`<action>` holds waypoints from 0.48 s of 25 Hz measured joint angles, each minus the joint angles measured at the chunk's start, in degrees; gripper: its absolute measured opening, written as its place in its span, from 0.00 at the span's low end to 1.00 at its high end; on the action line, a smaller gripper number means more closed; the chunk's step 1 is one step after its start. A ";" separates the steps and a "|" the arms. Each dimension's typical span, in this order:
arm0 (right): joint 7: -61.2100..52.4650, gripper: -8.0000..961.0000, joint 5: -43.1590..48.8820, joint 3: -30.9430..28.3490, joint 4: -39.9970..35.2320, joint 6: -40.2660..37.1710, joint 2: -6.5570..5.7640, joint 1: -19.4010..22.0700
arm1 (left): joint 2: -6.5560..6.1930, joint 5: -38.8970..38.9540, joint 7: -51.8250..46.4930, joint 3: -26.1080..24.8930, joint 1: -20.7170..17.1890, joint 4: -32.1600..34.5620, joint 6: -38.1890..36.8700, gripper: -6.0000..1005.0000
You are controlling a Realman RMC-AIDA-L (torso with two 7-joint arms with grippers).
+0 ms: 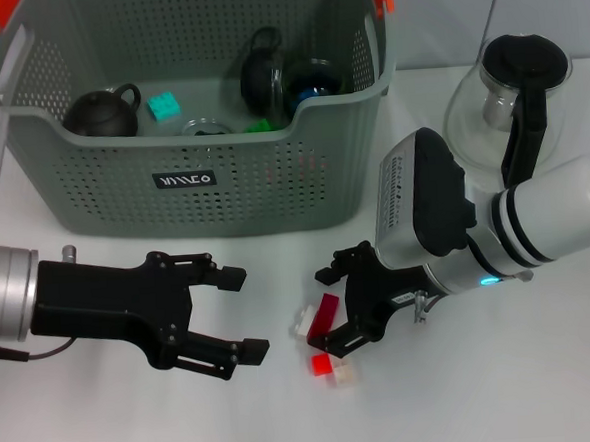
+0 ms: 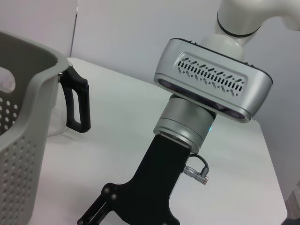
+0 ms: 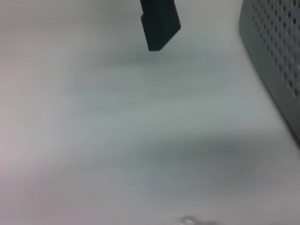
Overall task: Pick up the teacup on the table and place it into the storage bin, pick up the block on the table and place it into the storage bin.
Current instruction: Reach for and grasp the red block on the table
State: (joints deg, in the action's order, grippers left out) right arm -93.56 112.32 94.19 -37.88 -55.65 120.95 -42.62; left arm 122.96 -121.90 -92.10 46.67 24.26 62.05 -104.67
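Observation:
The storage bin [image 1: 223, 185] stands at the back of the table. In it lie a black teapot [image 1: 101, 113], two black teacups [image 1: 263, 75], a teal block [image 1: 164, 106] and a green block [image 1: 260, 126]. My right gripper [image 1: 331, 311] is open low over the table in front of the bin, its fingers on either side of a dark red block [image 1: 327, 313]. A white block [image 1: 303, 324], a bright red block [image 1: 322, 364] and another white block [image 1: 345, 372] lie beside it. My left gripper [image 1: 243, 314] is open and empty, just left of the blocks.
A glass pitcher [image 1: 513, 92] with a black lid and handle stands at the back right, behind my right arm. The left wrist view shows the bin's wall [image 2: 23, 140], the pitcher handle [image 2: 77, 105] and my right arm's silver wrist [image 2: 213, 79]. The right wrist view shows the bin's corner [image 3: 276, 61].

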 joint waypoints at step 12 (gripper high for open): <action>-0.05 0.91 0.01 0.12 0.00 1.00 -0.11 0.07 | -0.01 0.00 -0.01 0.00 0.16 -0.37 0.88 0.94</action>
State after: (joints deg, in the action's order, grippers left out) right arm -93.60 112.32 94.31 -37.87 -54.64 120.84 -42.55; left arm 122.95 -121.90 -92.11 46.66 24.42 61.68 -103.79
